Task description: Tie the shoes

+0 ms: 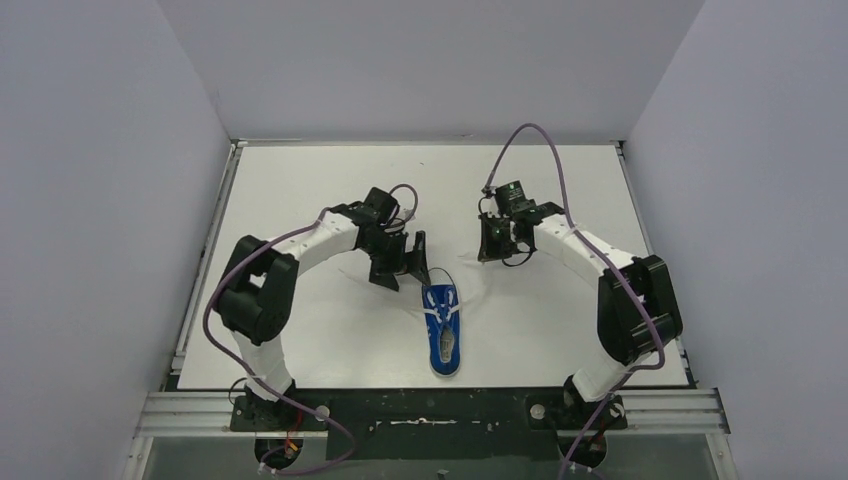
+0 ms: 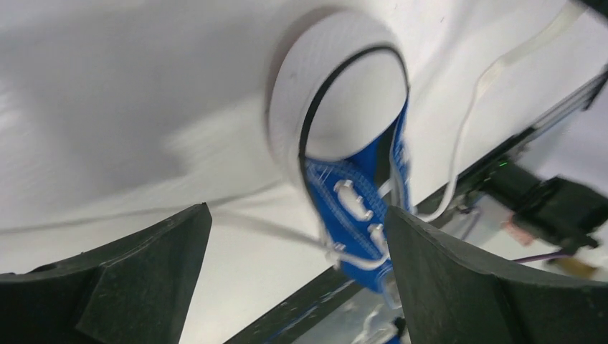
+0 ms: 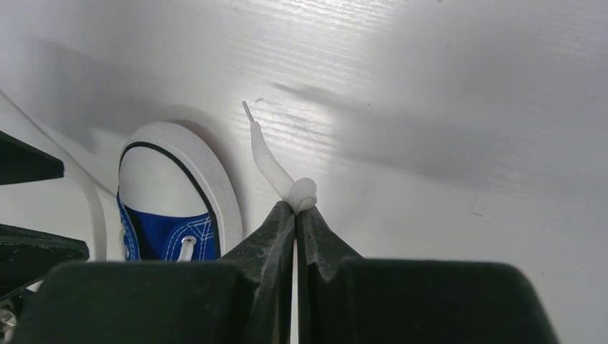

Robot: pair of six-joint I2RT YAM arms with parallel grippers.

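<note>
Centrally, the blue sneaker (image 1: 442, 340) is lying on the table (image 1: 300, 190), toe toward 12 o'clock; the right gripper (image 3: 295, 209) is pinching a white lace (image 3: 267, 159) tight — the left gripper (image 2: 297, 215), at the toe's 10 o'clock, is gaping wide, empty.

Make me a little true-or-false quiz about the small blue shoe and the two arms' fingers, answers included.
1. The right arm's fingers are pinched shut on a flat white shoelace. True.
2. The left arm's fingers clamp the small blue canvas sneaker. False: they stand wide open, gripping nothing.
3. Two sneakers lie on the white table. False: there is only one.
4. The sneaker's white rubber toe cap points away from the arms' bases. True.
5. That shoelace is tied in a bow. False: it is loose, with its end free.
</note>
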